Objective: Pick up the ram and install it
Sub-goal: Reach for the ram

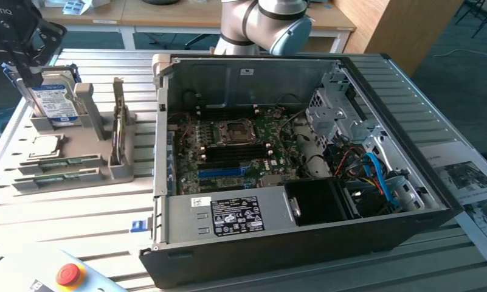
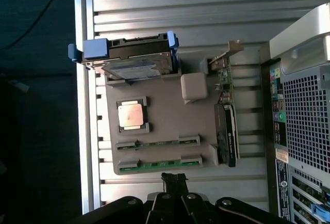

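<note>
On the grey holder (image 2: 170, 123) I count two ram sticks lying flat side by side, the outer ram stick (image 2: 160, 163) and the inner ram stick (image 2: 157, 143), plus one processor (image 2: 130, 114), one hard drive (image 2: 135, 64) and one upright expansion card (image 2: 227, 131). Black fingers (image 2: 174, 178), pressed together on nothing, hang high above the ram sticks, not touching them. One open computer case (image 1: 308, 243) shares the slatted metal table (image 1: 81, 213); wooden desks (image 1: 170, 15) stand behind.
</note>
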Tool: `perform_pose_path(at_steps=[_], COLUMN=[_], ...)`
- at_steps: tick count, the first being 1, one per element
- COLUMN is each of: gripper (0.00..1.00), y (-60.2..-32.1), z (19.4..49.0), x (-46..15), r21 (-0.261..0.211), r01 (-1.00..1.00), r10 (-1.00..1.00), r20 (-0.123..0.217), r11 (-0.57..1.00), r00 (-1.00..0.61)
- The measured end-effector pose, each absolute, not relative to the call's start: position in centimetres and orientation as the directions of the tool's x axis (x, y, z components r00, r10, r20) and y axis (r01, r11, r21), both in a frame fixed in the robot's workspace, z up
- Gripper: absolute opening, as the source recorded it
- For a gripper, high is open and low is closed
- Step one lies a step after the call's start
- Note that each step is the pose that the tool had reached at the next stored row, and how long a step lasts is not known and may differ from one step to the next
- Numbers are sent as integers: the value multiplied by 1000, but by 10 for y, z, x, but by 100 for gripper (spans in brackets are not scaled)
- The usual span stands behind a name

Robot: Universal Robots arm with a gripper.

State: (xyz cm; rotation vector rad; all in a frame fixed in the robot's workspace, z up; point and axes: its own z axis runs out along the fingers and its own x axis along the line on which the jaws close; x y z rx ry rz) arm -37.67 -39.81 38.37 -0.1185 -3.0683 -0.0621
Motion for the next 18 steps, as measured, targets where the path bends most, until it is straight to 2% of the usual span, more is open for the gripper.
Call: perform_pose_path(at_steps=[18], gripper=[10], y=[-387], z=[379], x=[-386], r21=[38], r01=[78], r10=[75], r20=[72], r11=[996], r00=[-995])
